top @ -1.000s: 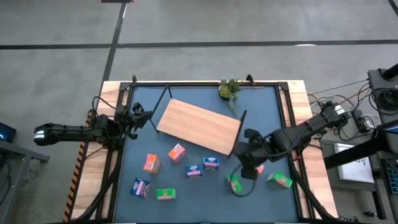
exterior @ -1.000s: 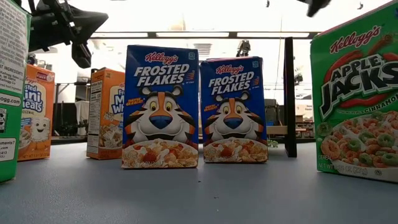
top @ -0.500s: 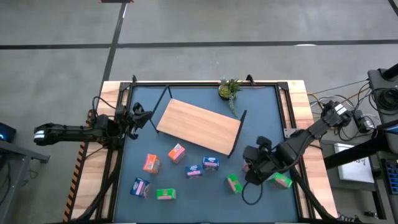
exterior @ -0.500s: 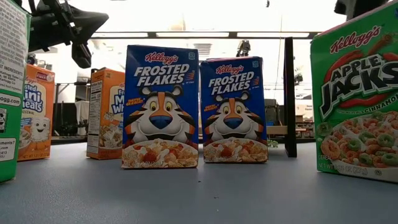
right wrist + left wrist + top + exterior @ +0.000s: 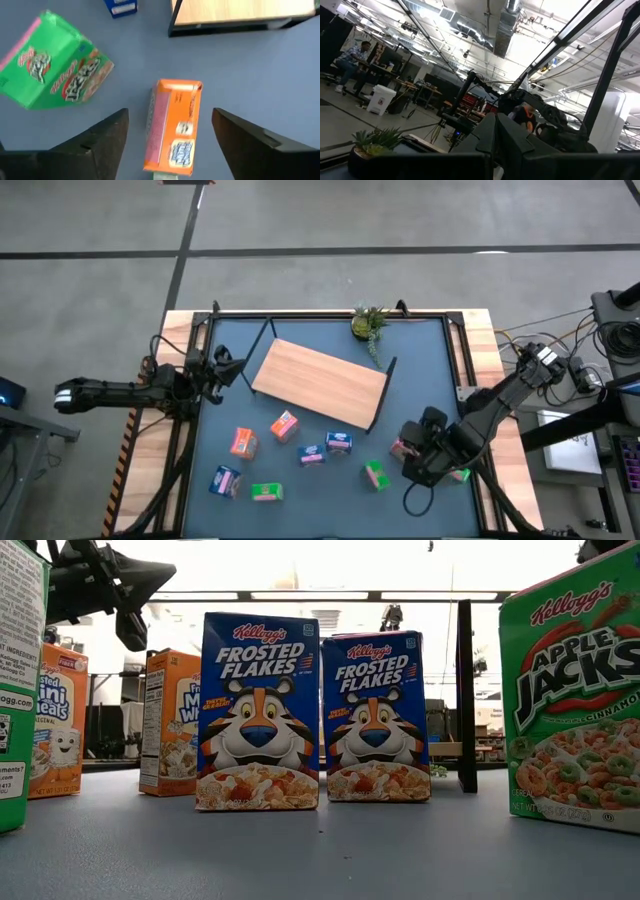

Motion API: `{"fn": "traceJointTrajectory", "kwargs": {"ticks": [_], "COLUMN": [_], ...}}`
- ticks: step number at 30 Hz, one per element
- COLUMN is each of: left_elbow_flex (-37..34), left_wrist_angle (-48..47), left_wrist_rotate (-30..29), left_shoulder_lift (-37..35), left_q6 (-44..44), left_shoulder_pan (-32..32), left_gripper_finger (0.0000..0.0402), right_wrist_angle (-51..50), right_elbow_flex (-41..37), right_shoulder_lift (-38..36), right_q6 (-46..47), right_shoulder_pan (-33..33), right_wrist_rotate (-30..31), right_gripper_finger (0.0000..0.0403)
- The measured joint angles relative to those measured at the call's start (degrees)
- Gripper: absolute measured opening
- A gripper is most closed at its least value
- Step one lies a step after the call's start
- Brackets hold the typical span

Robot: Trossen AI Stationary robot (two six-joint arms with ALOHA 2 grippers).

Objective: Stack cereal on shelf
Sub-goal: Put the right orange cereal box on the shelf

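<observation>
The shelf (image 5: 320, 384), a light-wood board on black legs, stands in the middle of the blue table. Small cereal boxes lie and stand near it: orange ones (image 5: 243, 442) (image 5: 285, 425), blue ones (image 5: 311, 455) (image 5: 339, 443) (image 5: 225, 480) and green ones (image 5: 266, 492) (image 5: 377, 475). My right gripper (image 5: 169, 115) hangs open over another orange box (image 5: 172, 127), which lies flat on the table with one finger on either side and a gap to each. My left gripper (image 5: 225, 370) is shut and holds nothing, at the table's left edge.
A small potted plant (image 5: 368, 323) stands at the far edge. A green box (image 5: 50, 65) lies close beside my right gripper, and another (image 5: 457, 473) peeks out under the right arm. The shelf's black leg (image 5: 225, 27) is just beyond the orange box.
My right arm has swung toward the table's near right corner, and its gripper now hangs over the orange box. The boxes and the shelf stand as before.
</observation>
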Motion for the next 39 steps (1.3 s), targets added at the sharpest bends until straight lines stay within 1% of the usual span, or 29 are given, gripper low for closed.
{"fn": "traceJointTrajectory", "kwargs": {"ticks": [4,10,13,16,21,26,33,39], "left_elbow_flex": [0.0,0.0,0.0,0.0,0.0,0.0,0.0,0.0], "left_wrist_angle": [0.0,0.0,0.0,0.0,0.0,-0.06,-0.46,-0.46], "left_wrist_rotate": [0.0,-0.02,-0.02,-0.02,-0.04,-0.02,-0.02,-0.02], "left_shoulder_lift": [0.02,0.09,0.09,0.09,0.09,0.09,0.11,0.11], "left_q6": [0.02,0.02,0.02,0.02,0.02,0.02,0.02,0.02], "left_shoulder_pan": [0.0,0.0,-0.01,-0.01,-0.01,-0.01,0.0,-0.01], "left_gripper_finger": [0.0,0.0,0.0,0.0,0.0,0.0,0.0,0.0], "right_wrist_angle": [0.03,1.83,2.45,2.66,3.4,3.84,4.09,3.3], "right_elbow_flex": [-2.55,-8.02,-9.05,-9.12,-8.21,-7.59,-7.59,-6.08], "right_shoulder_lift": [0.0,0.04,0.04,0.04,0.04,0.04,0.04,-0.29], "right_q6": [3.46,5.86,5.81,5.81,5.72,5.4,5.62,4.83], "right_shoulder_pan": [0.59,0.8,0.78,0.78,0.78,0.78,0.78,0.78], "right_wrist_rotate": [0.0,-0.63,-0.55,-0.58,-0.57,-0.52,-0.5,-0.51], "right_gripper_finger": [0.0296,0.029,0.0273,0.0245,0.0199,0.0165,0.013,0.0122]}}
